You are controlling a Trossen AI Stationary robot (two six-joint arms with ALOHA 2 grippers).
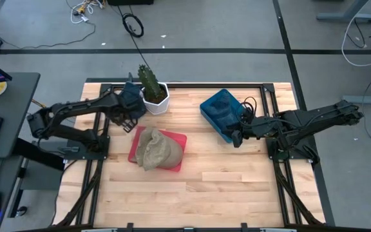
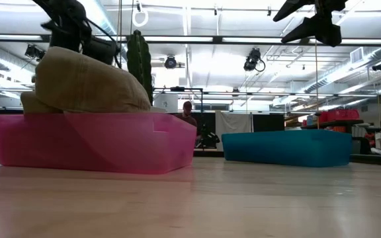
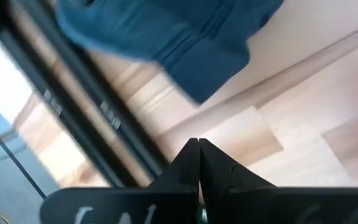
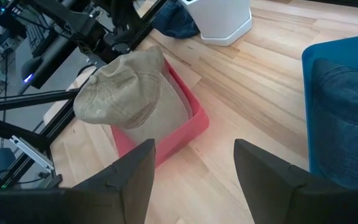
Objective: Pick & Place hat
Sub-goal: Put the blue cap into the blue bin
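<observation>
Khaki cloth cap (image 1: 154,148) sits piled on the shallow pink plastic bin (image 1: 178,159), left of centre on the light wood table (image 1: 224,180); the low view shows it heaped above the rim, and the right wrist view shows its brim hanging over one wall. So this hat looks already placed.

A blue plastic bin (image 1: 212,106) at far right-centre holds a dark blue denim hat (image 4: 347,118). Another blue denim cloth (image 1: 131,98) lies at far left beside the white hexagonal pot with a green cactus (image 1: 154,95).

Left gripper (image 1: 129,120) hovers just past the far-left corner of the pink bin, near that denim cloth, its fingers (image 3: 191,163) pressed together with nothing between them. Right gripper (image 1: 238,136) hangs beside the near edge of the blue bin, fingers (image 4: 129,168) about half open, empty.

Step guess: between picks, nothing held. Next move likely needs one gripper to line up over a remaining denim piece; the left must spread before descending, then pinch a fold and carry it to a bin.
</observation>
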